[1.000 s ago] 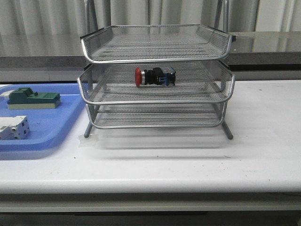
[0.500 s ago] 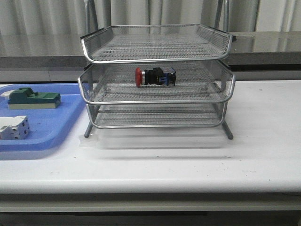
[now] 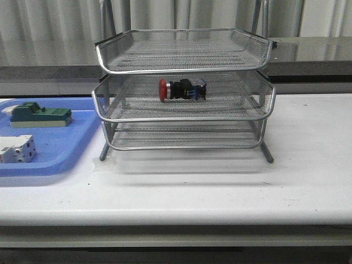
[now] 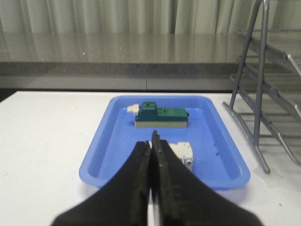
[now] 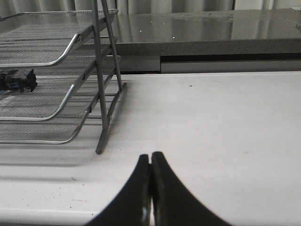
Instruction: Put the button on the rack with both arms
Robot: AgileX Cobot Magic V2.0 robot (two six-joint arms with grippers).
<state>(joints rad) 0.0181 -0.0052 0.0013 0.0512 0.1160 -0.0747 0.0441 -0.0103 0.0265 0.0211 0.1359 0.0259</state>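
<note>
Your left hand point(image 4: 151, 155) is closed, its two black fingers pressed together with nothing between them, and it hangs above the white surface point(image 4: 42, 141) just in front of the flat blue plastic tray point(image 4: 113, 155). Past its fingertips in that tray you see a white-grey terminal block point(image 4: 181, 151), partly hidden behind the fingers, and farther back a green block on a pale base point(image 4: 161, 116); the two lie apart from each other. Beside the tray stand the grey rod legs of the three-tier silver wire-mesh rack point(image 4: 261, 94). Your right hand point(image 5: 150, 162) is likewise closed and holds nothing, hovering over bare white surface on the rack's other side, well clear of its legs. From that wrist the rack's tiers show edge-on, and the dark rear end of the small push-button switch with red mushroom cap, black body and blue rear block point(image 5: 19, 80) peeks out on the middle tier. In the front view neither arm shows at all. There the button point(image 3: 182, 89) lies on its side on the mesh of the middle tier, near the centre, red cap toward the robot's left and blue block toward its right, seen through the wire front of that tier. The top and bottom tiers hold nothing that you can make out. The blue tray sits just beside the rack's left legs, and a grey ledge and pale curtains close off the back.
</note>
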